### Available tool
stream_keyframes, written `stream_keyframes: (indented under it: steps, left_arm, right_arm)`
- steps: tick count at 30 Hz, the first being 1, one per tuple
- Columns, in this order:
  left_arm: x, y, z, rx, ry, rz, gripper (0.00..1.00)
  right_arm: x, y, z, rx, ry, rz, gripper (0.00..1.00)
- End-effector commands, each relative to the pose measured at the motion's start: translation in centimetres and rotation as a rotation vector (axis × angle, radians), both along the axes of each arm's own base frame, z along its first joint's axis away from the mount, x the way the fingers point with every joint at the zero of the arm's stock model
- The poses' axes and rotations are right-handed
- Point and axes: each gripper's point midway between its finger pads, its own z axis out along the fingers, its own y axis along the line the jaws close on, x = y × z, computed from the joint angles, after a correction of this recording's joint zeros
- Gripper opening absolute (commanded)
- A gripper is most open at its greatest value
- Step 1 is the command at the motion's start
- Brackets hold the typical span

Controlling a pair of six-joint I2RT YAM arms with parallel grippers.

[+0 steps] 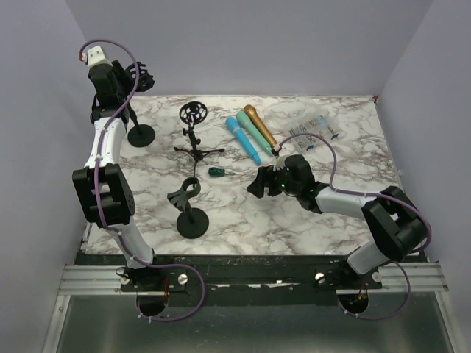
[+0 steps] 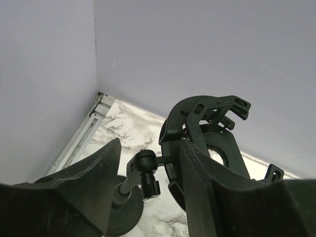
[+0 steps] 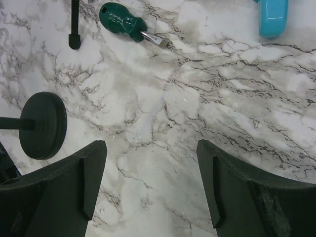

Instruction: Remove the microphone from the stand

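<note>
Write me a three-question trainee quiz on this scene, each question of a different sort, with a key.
1. True or false: the right gripper is open and holds nothing.
2. How many microphones lie on the table? A) two B) three C) four
3. Fill in: the left gripper is at the stand in the far ___ corner of the table.
Key: 1 true; 2 B; 3 left.
</note>
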Motion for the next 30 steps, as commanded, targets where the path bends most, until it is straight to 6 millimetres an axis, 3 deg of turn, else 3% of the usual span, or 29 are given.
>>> stream_keyframes:
  steps: [1, 19, 30]
  left_arm:
    - [-1.9, -0.3, -8.8, -0.047, 0.221, 0.01, 0.51]
    - [-4.0, -2.1, -15.8, -0.286, 0.311, 0.003, 0.44]
    - [-5.5, -1.8, -18.0, -0.389, 0.329, 0.024, 0.42]
  right_arm:
    - [0.7, 0.6, 0.7, 0.009, -0.031, 0.005, 0.81]
    - [0.6, 0.5, 1.1, 0.015, -0.043, 0.002, 0.81]
    - [0.6, 0.5, 1.0, 0.015, -0.039, 0.003, 0.81]
